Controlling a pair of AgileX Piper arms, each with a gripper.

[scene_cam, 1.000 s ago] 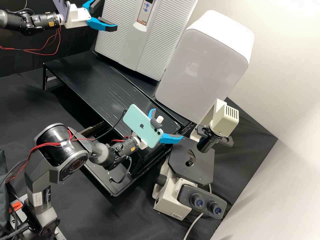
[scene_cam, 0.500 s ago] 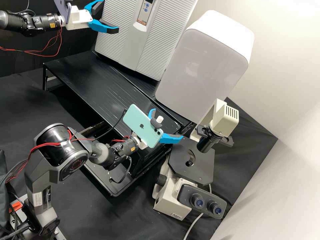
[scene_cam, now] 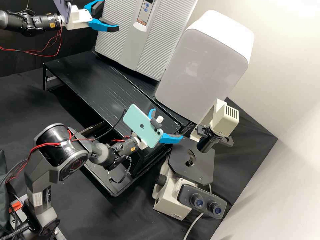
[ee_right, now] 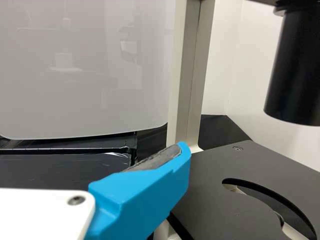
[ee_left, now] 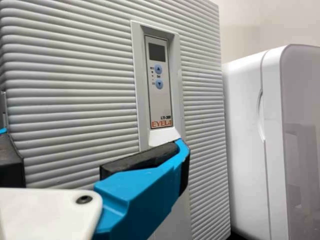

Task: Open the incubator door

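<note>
Incubator (scene_cam: 156, 40) at the back, on a low black stand (scene_cam: 90, 80), ribbed front door (ee_left: 65, 80) shut. Control panel (ee_left: 160, 80) with small display and two blue buttons set in the smooth strip down the door's middle. Left gripper (scene_cam: 110, 15) at the incubator's front, fingers spread apart, nothing between them; left wrist view has one finger (ee_left: 145, 200) in front of the door just below the panel, can't tell if touching. Right gripper (scene_cam: 168, 123) also wide, empty, over the end of the stand, between the stand and the microscope (scene_cam: 171, 200). Light green phone (scene_cam: 136, 121) clamped on the right arm near its gripper, darker phone (scene_cam: 67, 15) on the left arm. Big white cabinet (scene_cam: 200, 66) with rounded corners beside the incubator, pale grey front, closed. Microscope in front of the cabinet, black stage plate with a round opening, two eyepieces (scene_cam: 216, 210) on its near side, pale cable (scene_cam: 191, 226) running off below. Black cloth (scene_cam: 126, 220) under it all, red wires (scene_cam: 50, 144) along the right arm
</note>
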